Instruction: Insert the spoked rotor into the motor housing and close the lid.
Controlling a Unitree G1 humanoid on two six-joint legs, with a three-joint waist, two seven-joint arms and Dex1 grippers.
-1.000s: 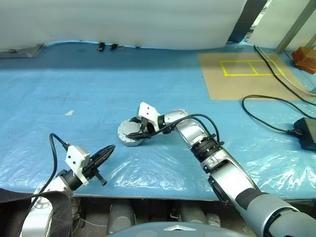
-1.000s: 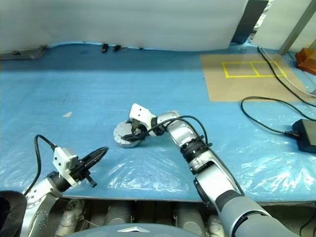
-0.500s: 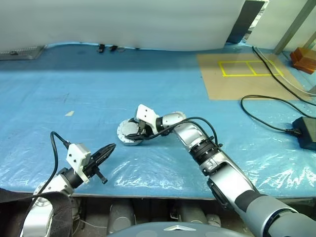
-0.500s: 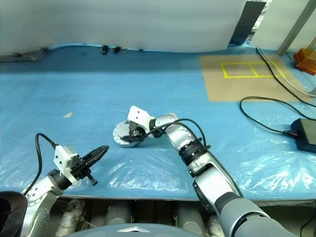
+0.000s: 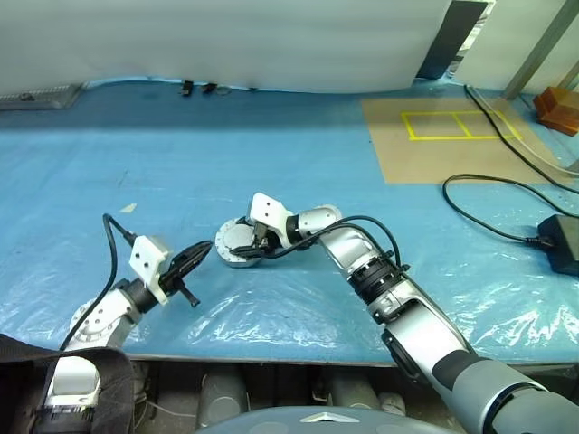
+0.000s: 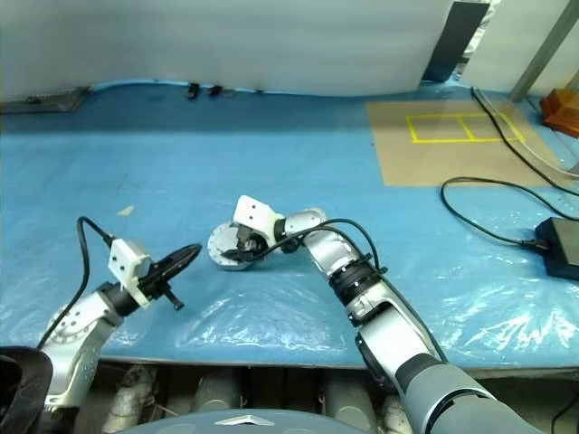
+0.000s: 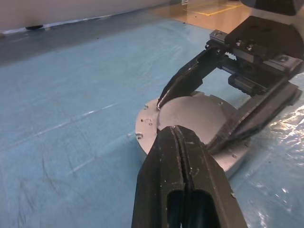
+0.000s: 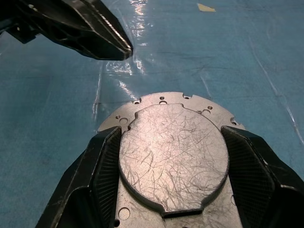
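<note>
The right gripper (image 8: 173,161) is straddling a round metal part lying flat on the blue plastic-covered surface (image 5: 298,163), its jaws spread wide with one pad on each side of the raised, scratched grey disc that I am taking for the lid (image 8: 173,159). Beneath it a wider flange with small holes is showing, which I am reading as the motor housing (image 7: 147,130); whether the pads are actually pressing the disc or just flanking it, I cannot tell. The spoked rotor is presumably already inside.

This assembly is looking like solid machined metal: stiff, heavy for its size, not fragile, but smooth and slick at the edges. Its low profile is leaving little to hold, so I would take it across the disc's rim, where the right fingers (image 8: 102,164) are sitting, or press it straight down from above. On the glossy sheet it may slide rather than stay put.

The left gripper (image 5: 193,260) is hovering with its jaws fully closed and empty, its tip pointing at the near edge of the housing, just beside it.

Compared with a second ago, the left arm is coming forward and slightly up, closing most of the gap to the housing, while the right gripper is keeping its place and the same spread.
</note>
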